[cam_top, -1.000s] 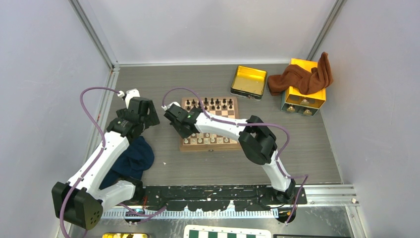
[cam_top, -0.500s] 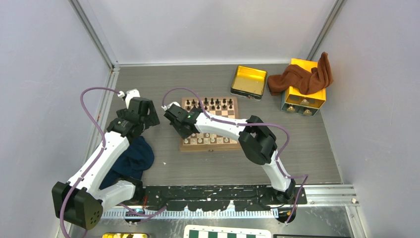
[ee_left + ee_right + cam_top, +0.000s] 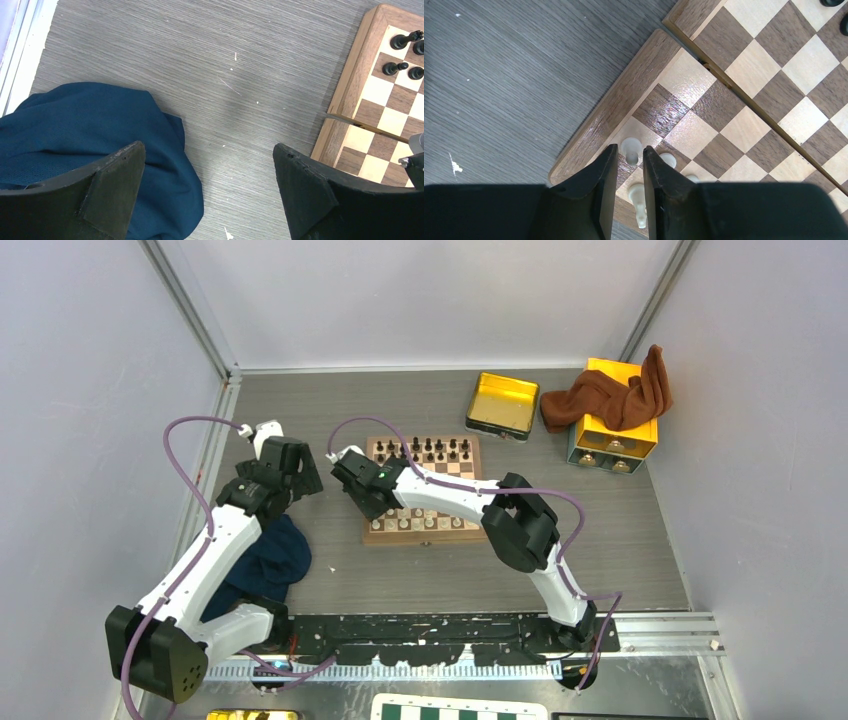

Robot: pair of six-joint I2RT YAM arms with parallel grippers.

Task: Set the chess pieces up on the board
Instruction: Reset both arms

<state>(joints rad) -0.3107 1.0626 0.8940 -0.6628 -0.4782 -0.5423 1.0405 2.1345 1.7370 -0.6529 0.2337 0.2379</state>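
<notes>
The board [image 3: 424,491] lies about mid-table [image 3: 330,420], square to the edges, a little nearer the table's left edge than its right. Dark pieces [image 3: 428,450] stand in two rows along the board's far edge, and cream pieces [image 3: 425,523] line its near edge. The right gripper [image 3: 629,146] hangs over the board's near left corner with its jaws parted only narrowly. They straddle a cream pawn [image 3: 631,153] that stands upright on a light square against the board's left border. More cream pieces sit just beside this pawn, partly hidden behind the fingers [image 3: 664,185]. The left gripper [image 3: 207,147] hovers off the board, over bare table beside the board's left edge, with its jaws spread wide and nothing between them. In its wrist view one finger overlaps a blue cloth [image 3: 95,130], and the board's far left corner with a few dark pieces shows at the right. The blue cloth lies bunched toward the table's near left corner, under the left arm. A yellow tin [image 3: 502,405] rests near the far edge, just beyond the board's far right corner. A yellow box [image 3: 617,438] with a brown cloth [image 3: 610,395] draped over it stands in the far right corner.
</notes>
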